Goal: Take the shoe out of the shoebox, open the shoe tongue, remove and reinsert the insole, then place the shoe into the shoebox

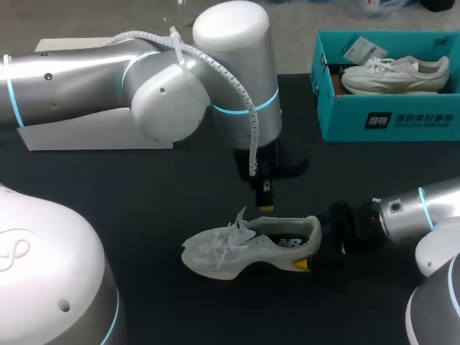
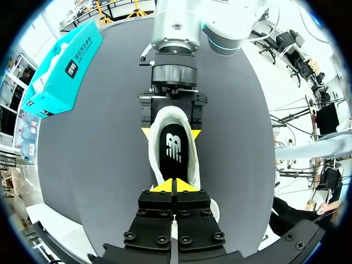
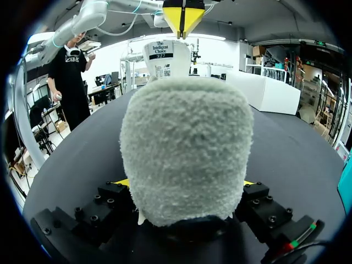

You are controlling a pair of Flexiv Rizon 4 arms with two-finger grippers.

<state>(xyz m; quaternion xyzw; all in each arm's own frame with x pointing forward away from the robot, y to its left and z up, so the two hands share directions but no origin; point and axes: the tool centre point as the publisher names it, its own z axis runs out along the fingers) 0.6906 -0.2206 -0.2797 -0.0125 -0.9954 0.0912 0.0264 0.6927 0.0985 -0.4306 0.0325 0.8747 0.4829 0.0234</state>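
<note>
Yellow fingertips pressed together, the left pincer [image 2: 171, 186] hung point-down over the mouth of the pale sneaker [image 1: 244, 248], clenched with nothing visibly between its fingers. In the right wrist view its tips sat just above the raised tongue [image 3: 164, 58]; whether they touched the tongue's edge could not be told. Below them the black insole [image 2: 173, 148] lay flat inside the sneaker.

At the other end, the right pincer [image 3: 184, 182] clamped the fuzzy grey heel from both sides, a yellow tip showing at each flank. The sneaker stood on its sole on the black surface [image 1: 144, 215], toe toward the robot's left, out of its box. The teal shoebox [image 1: 388, 115] sat at the far right, well apart, with a second white sneaker [image 1: 395, 75] lying inside.

The step at hand appeared to be reaching for the insole, and the risks lay close together. Fingers that stayed clenched would only prod the insole or flatten the tongue back over the opening. A hard upward pull could drag the heel out of the right pincer's grip or lift the whole sneaker, since the soft collar offered little purchase. The two pincers also worked near each other and could collide.
</note>
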